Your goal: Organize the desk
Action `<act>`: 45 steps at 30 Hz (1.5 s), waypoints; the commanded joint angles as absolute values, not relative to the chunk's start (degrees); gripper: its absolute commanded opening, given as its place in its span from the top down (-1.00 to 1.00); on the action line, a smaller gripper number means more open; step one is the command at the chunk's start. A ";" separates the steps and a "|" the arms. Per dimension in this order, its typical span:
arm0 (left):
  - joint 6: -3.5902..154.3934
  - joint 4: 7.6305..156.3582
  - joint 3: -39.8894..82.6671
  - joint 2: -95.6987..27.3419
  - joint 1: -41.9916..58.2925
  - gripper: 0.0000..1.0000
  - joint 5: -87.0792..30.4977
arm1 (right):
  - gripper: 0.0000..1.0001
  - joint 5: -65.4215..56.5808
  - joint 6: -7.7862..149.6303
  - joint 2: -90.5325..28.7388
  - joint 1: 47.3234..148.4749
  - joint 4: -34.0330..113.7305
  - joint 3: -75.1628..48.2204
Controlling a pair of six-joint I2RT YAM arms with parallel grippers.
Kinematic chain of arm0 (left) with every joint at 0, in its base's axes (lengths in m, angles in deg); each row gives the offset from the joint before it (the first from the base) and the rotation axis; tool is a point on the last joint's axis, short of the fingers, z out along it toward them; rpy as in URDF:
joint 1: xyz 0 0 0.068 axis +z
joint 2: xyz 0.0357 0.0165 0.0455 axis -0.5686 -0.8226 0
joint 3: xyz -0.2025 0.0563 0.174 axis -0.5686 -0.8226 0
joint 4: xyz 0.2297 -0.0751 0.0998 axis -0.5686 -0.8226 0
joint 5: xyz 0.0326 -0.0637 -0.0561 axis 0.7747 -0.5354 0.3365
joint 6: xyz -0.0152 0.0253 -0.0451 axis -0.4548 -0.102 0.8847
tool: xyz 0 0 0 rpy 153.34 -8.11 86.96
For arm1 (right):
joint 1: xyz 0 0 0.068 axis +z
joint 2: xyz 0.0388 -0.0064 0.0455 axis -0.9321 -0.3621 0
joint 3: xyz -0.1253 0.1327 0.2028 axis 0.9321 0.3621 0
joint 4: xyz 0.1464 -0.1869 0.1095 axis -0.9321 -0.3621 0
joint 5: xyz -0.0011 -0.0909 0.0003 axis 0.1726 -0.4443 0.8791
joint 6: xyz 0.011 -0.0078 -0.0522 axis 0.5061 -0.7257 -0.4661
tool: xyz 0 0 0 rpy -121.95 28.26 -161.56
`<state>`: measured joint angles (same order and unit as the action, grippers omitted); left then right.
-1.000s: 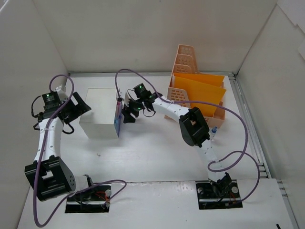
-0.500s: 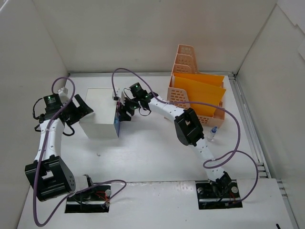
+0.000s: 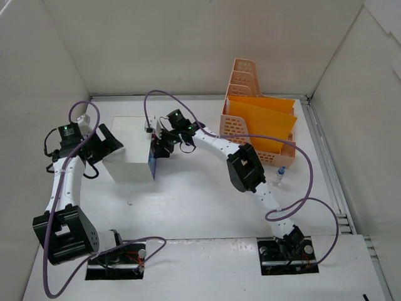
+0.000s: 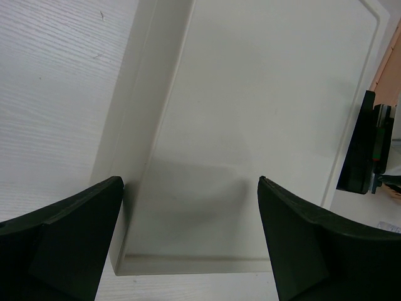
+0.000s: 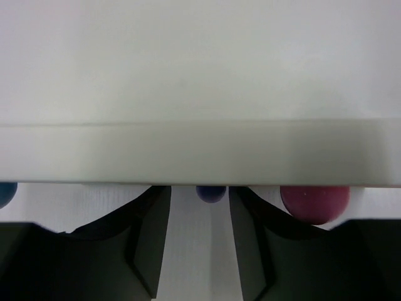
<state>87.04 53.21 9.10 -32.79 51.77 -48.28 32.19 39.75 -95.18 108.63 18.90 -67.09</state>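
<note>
The white desk [image 3: 200,200] carries a small white drawer unit [image 3: 130,150] with a blue drawer front [image 3: 152,166]. My left gripper [image 3: 108,145] is open against the unit's left side; in the left wrist view [image 4: 191,188] its jaws straddle the unit's white top [image 4: 250,113]. My right gripper [image 3: 158,145] sits at the blue front, its fingers a little apart with the small blue knob between them. In the right wrist view [image 5: 199,189] the unit's white edge [image 5: 200,150] fills the top, with a small blue knob [image 5: 211,194] and a magenta round thing [image 5: 313,202] under it.
A peach file rack [image 3: 241,81] with orange folders [image 3: 269,122] stands at the back right. A small clear bottle with a blue cap [image 3: 280,172] lies in front of it. White walls enclose the desk on three sides. Purple cables loop over both arms.
My right gripper has moved left, closing in on the blue drawer front, which has shifted slightly towards the unit. The left arm has barely moved.
</note>
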 commanded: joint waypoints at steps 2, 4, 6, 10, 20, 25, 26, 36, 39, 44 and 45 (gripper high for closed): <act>87.73 55.72 10.39 -32.34 50.73 -0.67 -50.44 | 0.34 34.43 39.59 -94.48 109.99 22.43 -70.38; 87.73 55.46 10.65 -32.42 50.21 -0.67 -50.35 | 0.35 34.35 39.59 -94.31 109.90 22.43 -70.20; 87.73 55.20 11.01 -32.34 50.21 -0.67 -50.26 | 0.10 33.91 40.72 -94.05 109.91 22.60 -69.67; 87.29 54.14 11.80 -31.99 50.21 -0.67 -49.91 | -0.14 32.32 46.43 -91.68 109.55 22.78 -68.18; 88.08 55.02 10.48 -31.46 50.21 -0.67 -50.18 | -0.12 33.90 50.04 -91.67 108.76 23.13 -65.71; 87.99 54.40 10.92 -31.20 50.21 -0.67 -49.91 | -0.08 33.91 52.58 -92.64 108.76 26.02 -66.95; 87.99 54.32 10.92 -31.19 50.21 -0.67 -49.91 | -0.08 33.99 52.94 -92.73 108.68 26.64 -67.04; 87.64 53.79 11.53 -31.81 50.21 -0.68 -49.91 | 0.69 35.66 52.77 -93.96 108.67 29.98 -66.95; 87.64 53.61 11.62 -31.81 50.21 -0.68 -49.83 | 0.83 36.01 52.33 -93.78 108.59 30.07 -66.77; 87.55 53.52 11.71 -31.81 50.21 -0.68 -49.82 | 0.92 36.54 52.16 -92.64 107.97 30.25 -64.50; 87.47 53.61 11.71 -31.81 50.21 -0.67 -49.74 | 0.94 36.37 51.81 -92.29 108.15 30.34 -64.05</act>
<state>87.00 53.08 9.12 -32.81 51.14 -47.16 32.21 52.18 -95.28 107.67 23.17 -64.03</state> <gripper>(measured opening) 0.837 0.194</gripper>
